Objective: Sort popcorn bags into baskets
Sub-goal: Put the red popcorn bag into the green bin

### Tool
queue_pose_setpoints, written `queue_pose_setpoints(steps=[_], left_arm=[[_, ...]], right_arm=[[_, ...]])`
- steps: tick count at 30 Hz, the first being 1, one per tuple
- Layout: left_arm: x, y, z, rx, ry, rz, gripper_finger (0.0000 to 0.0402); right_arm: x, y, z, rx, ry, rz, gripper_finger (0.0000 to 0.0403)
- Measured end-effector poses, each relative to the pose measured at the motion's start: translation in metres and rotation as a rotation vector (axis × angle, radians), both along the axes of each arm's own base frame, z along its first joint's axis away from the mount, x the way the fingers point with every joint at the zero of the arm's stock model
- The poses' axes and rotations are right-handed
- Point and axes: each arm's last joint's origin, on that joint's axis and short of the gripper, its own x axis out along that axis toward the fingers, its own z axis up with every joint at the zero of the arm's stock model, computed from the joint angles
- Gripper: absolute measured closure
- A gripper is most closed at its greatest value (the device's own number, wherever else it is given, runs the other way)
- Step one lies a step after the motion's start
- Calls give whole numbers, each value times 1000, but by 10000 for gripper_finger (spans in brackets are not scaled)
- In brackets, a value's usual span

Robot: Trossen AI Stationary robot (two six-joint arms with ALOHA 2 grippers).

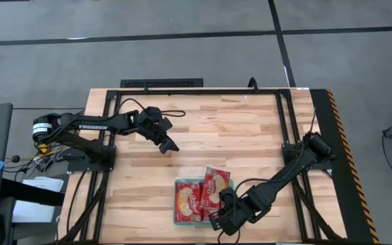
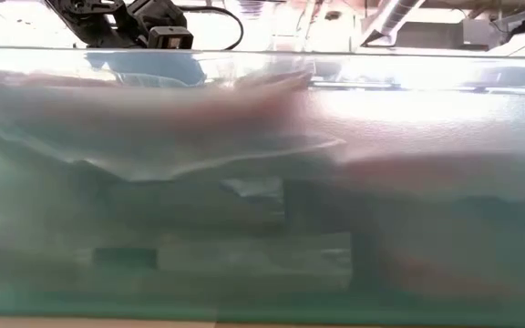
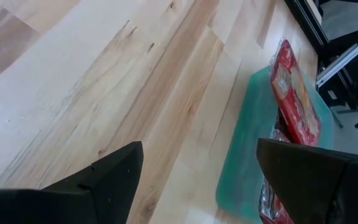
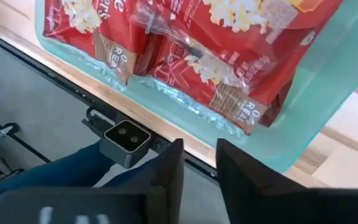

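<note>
The right gripper hovers at the near right corner of the teal basket, its fingers slightly parted and holding nothing. Red popcorn bags lie piled in the basket at the table's near edge. The left gripper waits wide open over bare wood, well apart.

Popcorn bags: red foil, yellow-white popcorn print. Basket: translucent teal-green. Table: pale wood planks, black frame; yellow-black hazard stripe along right edge.
</note>
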Motion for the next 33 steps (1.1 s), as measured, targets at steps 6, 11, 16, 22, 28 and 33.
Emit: queue_pose_setpoints(steps=[6, 11, 16, 22, 28, 33], left_arm=[[0, 0, 0, 5, -1, 1, 98], [0, 0, 0, 11, 3, 13, 98], [0, 1, 0, 15, 2, 23, 98], [0, 1, 0, 19, 9, 36, 97], [-1, 1, -2, 27, 29, 27, 97], [-2, 1, -3, 32, 38, 22, 97]], right_arm=[[-12, -20, 17, -174, 2, -123, 255], [-20, -80, 41, -425, 143, -234, 267], [-18, -132, 47, -575, 301, -180, 286], [13, -168, 28, -598, 322, -46, 295], [22, -177, 0, -540, 347, 14, 295], [27, -168, -13, -472, 283, 41, 295]])
